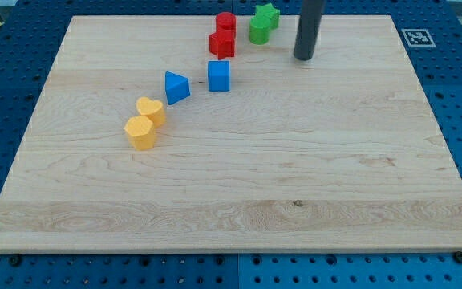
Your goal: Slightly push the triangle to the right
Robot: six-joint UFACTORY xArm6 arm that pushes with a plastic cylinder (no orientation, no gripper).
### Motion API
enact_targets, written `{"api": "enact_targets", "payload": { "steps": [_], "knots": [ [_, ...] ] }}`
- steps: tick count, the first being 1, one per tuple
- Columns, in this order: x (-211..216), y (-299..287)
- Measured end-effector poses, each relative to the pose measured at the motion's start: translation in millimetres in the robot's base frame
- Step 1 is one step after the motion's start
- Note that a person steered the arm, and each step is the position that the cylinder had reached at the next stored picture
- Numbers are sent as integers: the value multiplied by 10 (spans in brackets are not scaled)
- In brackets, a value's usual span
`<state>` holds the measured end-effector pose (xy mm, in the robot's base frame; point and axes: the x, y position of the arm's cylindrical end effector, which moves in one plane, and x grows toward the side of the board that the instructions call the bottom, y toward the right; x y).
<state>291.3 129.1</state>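
The blue triangle lies on the wooden board, left of centre in the upper half. A blue cube sits just to its right, with a small gap between them. My tip rests on the board near the view's top, well to the right of both blue blocks and just right of the green blocks. It touches no block.
Two red blocks stand stacked in depth near the top, one a cylinder. Two green blocks sit right of them, one star-shaped. A yellow heart and a yellow hexagon lie below-left of the triangle.
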Motion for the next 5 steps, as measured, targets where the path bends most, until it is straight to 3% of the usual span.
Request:
{"api": "enact_targets", "payload": {
  "steps": [2, 5],
  "knots": [
    [-795, -87],
    [-994, -237]
  ]
}}
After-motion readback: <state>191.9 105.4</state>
